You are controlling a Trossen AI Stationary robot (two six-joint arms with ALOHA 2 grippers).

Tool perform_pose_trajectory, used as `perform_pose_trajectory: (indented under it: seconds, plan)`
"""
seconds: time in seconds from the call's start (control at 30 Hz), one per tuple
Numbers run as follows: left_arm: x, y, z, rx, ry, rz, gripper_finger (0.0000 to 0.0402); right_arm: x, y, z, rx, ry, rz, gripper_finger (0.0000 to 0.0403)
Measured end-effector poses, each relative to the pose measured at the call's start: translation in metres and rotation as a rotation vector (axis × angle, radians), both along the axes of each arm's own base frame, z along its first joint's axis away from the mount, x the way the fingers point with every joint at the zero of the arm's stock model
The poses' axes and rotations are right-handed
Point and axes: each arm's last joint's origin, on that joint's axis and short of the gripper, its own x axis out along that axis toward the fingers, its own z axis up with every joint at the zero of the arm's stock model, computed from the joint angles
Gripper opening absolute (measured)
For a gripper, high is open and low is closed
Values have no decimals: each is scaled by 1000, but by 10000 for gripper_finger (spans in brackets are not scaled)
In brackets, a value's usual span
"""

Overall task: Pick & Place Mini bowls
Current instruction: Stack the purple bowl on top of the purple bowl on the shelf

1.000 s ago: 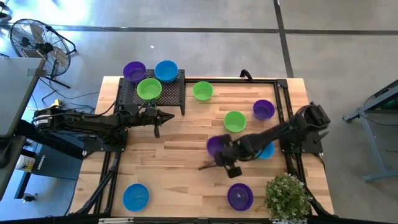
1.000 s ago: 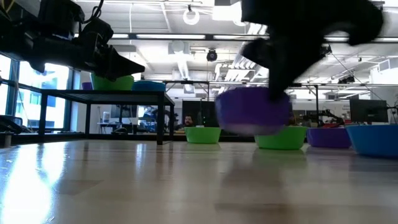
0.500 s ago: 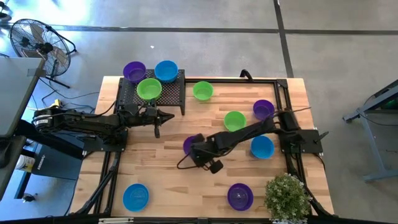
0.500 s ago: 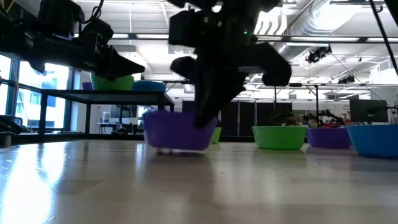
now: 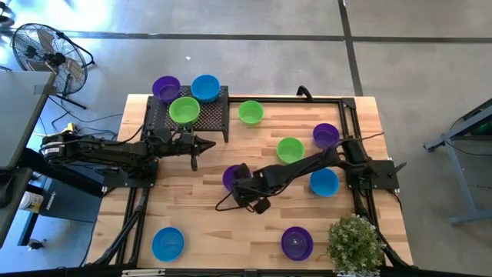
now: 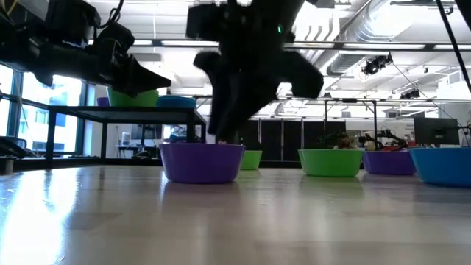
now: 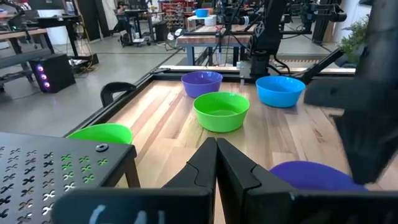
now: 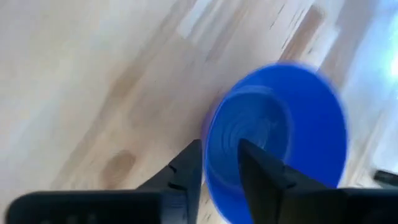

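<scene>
My right gripper (image 5: 237, 179) reaches to the middle of the table and is opening to let go of a purple mini bowl (image 5: 228, 177), which stands upright on the wood in the low view (image 6: 202, 161). My left gripper (image 5: 212, 142) is shut and holds nothing; it hovers by the near-right corner of the black mesh rack (image 5: 188, 117). On the rack stand a purple bowl (image 5: 165, 87), a blue one (image 5: 205, 86) and a green one (image 5: 184, 110). Several more bowls rest on their bases around the table. My right gripper is at the bowl's rim (image 8: 210, 134), one finger (image 8: 258, 168) inside the bowl and the other (image 8: 186, 168) outside it. The fingers come from above, pointing down (image 6: 221, 136). The bowl sits level with its base (image 6: 202, 179) on the table.
Loose bowls: green (image 5: 250, 112), green (image 5: 290, 149), purple (image 5: 326, 135), blue (image 5: 324, 182), purple (image 5: 297, 242), blue (image 5: 167, 243). A potted plant (image 5: 355, 242) stands at the near-right corner. Bare wood lies near the table's near-middle.
My right gripper has carried the purple bowl toward the table's left and lowered it. The bowl was clear of the wood a second ago and now stands flat on its base. The last half second shows only a small further shift left.
</scene>
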Motion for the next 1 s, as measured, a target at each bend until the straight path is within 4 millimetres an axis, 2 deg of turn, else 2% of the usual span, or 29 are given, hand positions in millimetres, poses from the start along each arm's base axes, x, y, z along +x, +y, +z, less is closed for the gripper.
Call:
perform_pose_trajectory:
  seconds: [0.17,0.27,0.37,0.43,0.53,0.67,0.83,1.0]
  plan:
    - [0,0,0,-16,-3,-6,1,-6,-4,24,86,-46,-62,102]
    - [0,0,-1,-23,5,-8,1,-10,-9,32,96,-45,-97,76]
    - [0,0,-2,-25,11,-8,1,-15,-19,39,144,-22,-145,33]
    - [0,0,-2,-27,17,-7,1,-20,-23,38,167,-37,-148,9]
    - [0,0,-2,-26,18,1,1,-33,-30,30,198,-121,-147,14]
    - [0,1,-2,-23,14,20,1,-60,-45,23,298,-290,-174,10]
    - [0,1,-1,-44,6,21,1,-99,-63,24,389,-610,-212,7]
    - [1,1,-4,-129,3,27,1,-141,-80,17,394,-882,-246,3]
